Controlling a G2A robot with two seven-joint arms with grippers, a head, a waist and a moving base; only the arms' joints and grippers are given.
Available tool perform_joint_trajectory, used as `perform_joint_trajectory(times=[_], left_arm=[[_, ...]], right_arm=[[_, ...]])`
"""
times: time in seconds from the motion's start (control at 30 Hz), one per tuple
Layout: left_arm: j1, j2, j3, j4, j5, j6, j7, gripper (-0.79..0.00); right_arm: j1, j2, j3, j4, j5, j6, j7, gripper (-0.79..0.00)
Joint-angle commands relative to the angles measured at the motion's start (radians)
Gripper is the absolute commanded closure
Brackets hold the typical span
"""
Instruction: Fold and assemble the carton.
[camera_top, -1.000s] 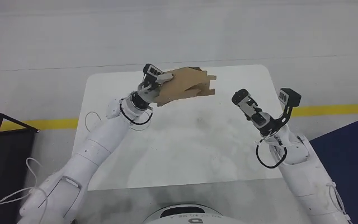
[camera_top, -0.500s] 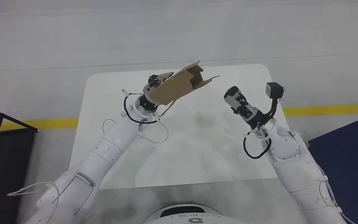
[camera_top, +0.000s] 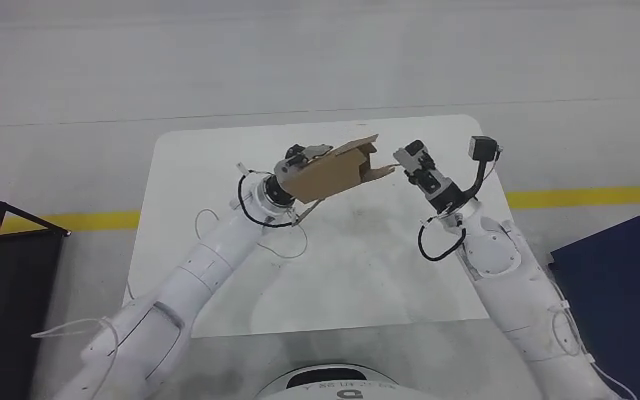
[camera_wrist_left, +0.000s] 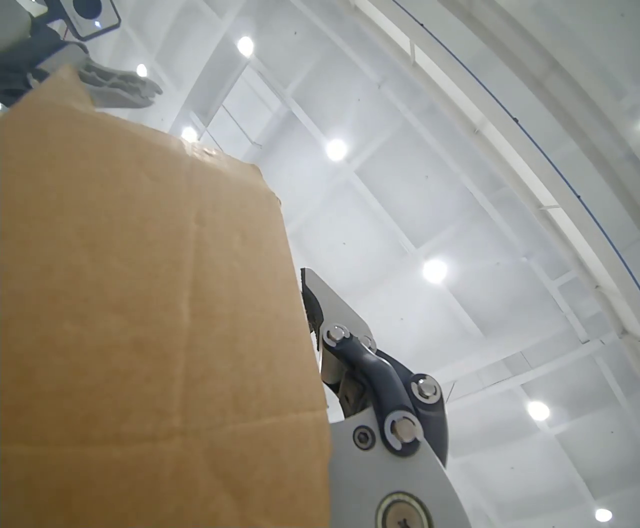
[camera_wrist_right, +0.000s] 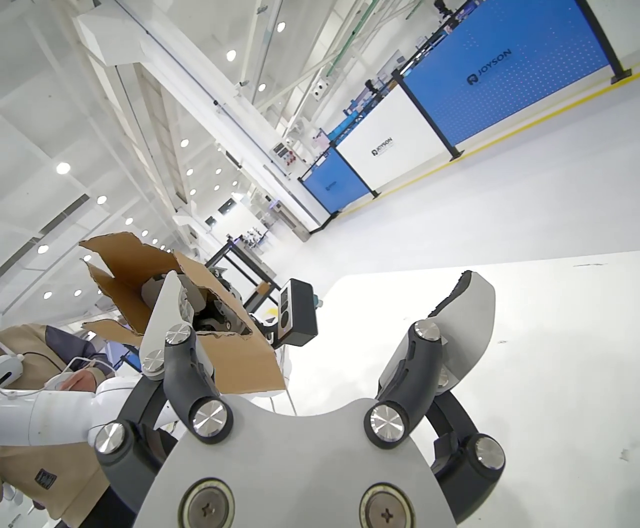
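A brown cardboard carton (camera_top: 335, 172), half opened into a tube, hangs above the far middle of the white table (camera_top: 330, 270). My left gripper (camera_top: 303, 157) is shut on one of its walls at the near end. In the left wrist view the carton (camera_wrist_left: 140, 310) hides one finger, and the other finger (camera_wrist_left: 325, 310) shows beside its edge. My right gripper (camera_top: 409, 158) stands open just off the carton's open end, close to its ragged flaps (camera_top: 377, 172). In the right wrist view the right gripper (camera_wrist_right: 320, 300) faces the carton (camera_wrist_right: 240, 360), whose mouth shows the left gripper's parts inside.
The table's far edge (camera_top: 320, 128) lies just behind the carton. Bare tabletop spreads toward the robot. A yellow floor line (camera_top: 575, 195) runs past the table, and a black frame (camera_top: 25, 260) stands at the left.
The left arm has swung the carton right and tilted it, open end toward the right arm. The right gripper has moved left, up to the flaps.
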Motion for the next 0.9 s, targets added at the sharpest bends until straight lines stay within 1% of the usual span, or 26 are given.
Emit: perform_joint_trajectory(times=[0.0, 0.13, 0.33, 0.43, 0.77, 0.8, 0.83, 0.87], left_arm=[[0.001, -0.005, -0.007, 0.005, 0.016, -0.012, 0.003, 0.0], [0.002, -0.015, -0.019, 0.01, 0.036, -0.028, 0.014, 0.0], [-0.005, -0.028, -0.028, 0.019, 0.091, -0.035, 0.012, 0.0], [-0.006, -0.033, -0.033, 0.031, 0.123, -0.053, 0.017, 0.0], [-0.002, -0.053, -0.069, 0.05, 0.139, -0.072, 0.011, 0.0], [-0.001, -0.055, -0.072, 0.05, 0.136, -0.069, 0.008, -0.129], [0.0, -0.057, -0.075, 0.051, 0.135, -0.065, 0.006, -0.215], [0.0, -0.059, -0.078, 0.053, 0.135, -0.064, 0.004, -0.262]], right_arm=[[-0.001, -0.001, 0.0, -0.006, -0.006, -0.012, 0.004, -0.785], [-0.007, -0.003, -0.003, -0.033, -0.034, -0.015, 0.008, -0.785], [-0.011, -0.009, -0.022, -0.071, -0.078, 0.008, 0.016, -0.785], [-0.011, -0.01, -0.021, -0.083, -0.088, 0.016, 0.02, -0.785], [-0.015, -0.013, -0.03, -0.136, -0.171, 0.068, 0.059, -0.785], [-0.014, -0.014, -0.032, -0.14, -0.181, 0.075, 0.06, -0.785], [-0.014, -0.014, -0.033, -0.144, -0.192, 0.082, 0.061, -0.785], [-0.013, -0.015, -0.033, -0.148, -0.204, 0.091, 0.062, -0.785]])
